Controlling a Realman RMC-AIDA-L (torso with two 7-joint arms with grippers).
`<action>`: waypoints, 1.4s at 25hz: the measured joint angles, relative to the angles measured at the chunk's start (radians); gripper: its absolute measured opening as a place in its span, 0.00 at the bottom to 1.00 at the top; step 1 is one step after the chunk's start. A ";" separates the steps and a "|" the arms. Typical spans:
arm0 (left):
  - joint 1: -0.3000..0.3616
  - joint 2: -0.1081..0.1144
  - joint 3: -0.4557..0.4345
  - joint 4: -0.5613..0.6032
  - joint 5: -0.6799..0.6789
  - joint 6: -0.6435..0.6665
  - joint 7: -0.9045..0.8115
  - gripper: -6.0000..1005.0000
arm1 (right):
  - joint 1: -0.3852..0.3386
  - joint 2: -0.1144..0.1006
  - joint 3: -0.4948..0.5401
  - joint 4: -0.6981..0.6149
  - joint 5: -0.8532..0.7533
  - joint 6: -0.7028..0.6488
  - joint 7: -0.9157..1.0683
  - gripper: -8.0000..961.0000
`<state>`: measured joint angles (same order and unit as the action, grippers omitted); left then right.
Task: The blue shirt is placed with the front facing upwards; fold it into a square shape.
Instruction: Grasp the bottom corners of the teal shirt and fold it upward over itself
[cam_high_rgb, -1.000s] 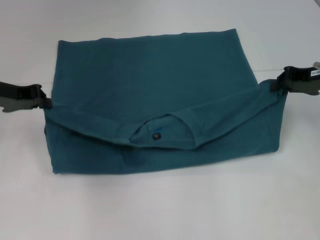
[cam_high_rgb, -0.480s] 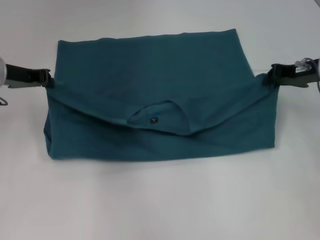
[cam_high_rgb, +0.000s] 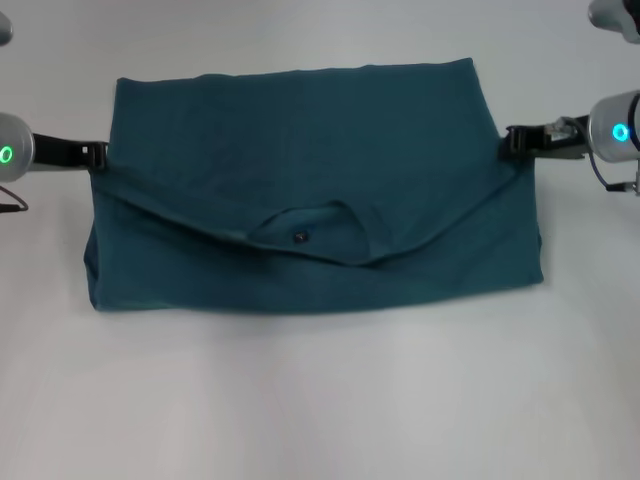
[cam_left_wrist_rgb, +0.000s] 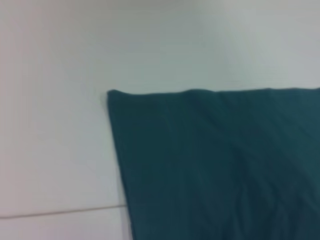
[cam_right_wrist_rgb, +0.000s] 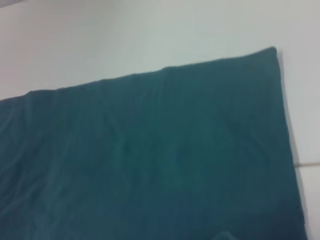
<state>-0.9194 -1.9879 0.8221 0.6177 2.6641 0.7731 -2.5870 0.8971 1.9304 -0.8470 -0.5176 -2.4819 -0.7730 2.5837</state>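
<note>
While the left gripper (cam_high_rgb: 97, 154) and right gripper (cam_high_rgb: 514, 141) each pinch a shoulder corner of the blue shirt (cam_high_rgb: 300, 140) on the table (cam_high_rgb: 320, 400), the collar-end fold appears underway, next needing both corners carried farther toward the far hem.

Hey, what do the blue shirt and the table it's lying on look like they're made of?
The blue shirt looks like soft matte knit fabric, probably cotton jersey: it drapes, sags and shows shallow creases with no sheen. The table looks like a smooth, hard white surface, perhaps laminate or painted board, with a faint seam line in the left wrist view; the exact material can't be told.
</note>
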 joint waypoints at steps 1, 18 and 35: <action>-0.001 0.000 -0.001 0.000 0.002 -0.007 -0.001 0.01 | 0.004 0.000 -0.004 0.002 0.000 0.012 0.002 0.04; -0.043 0.005 0.024 -0.046 0.008 -0.093 0.010 0.01 | 0.031 -0.016 -0.013 0.030 0.005 0.059 0.027 0.07; -0.018 -0.010 0.037 -0.038 0.041 -0.155 -0.062 0.02 | 0.042 -0.002 -0.050 0.044 -0.048 0.083 0.035 0.10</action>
<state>-0.9370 -1.9980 0.8587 0.5799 2.7048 0.6184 -2.6494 0.9394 1.9288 -0.8968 -0.4734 -2.5303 -0.6900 2.6190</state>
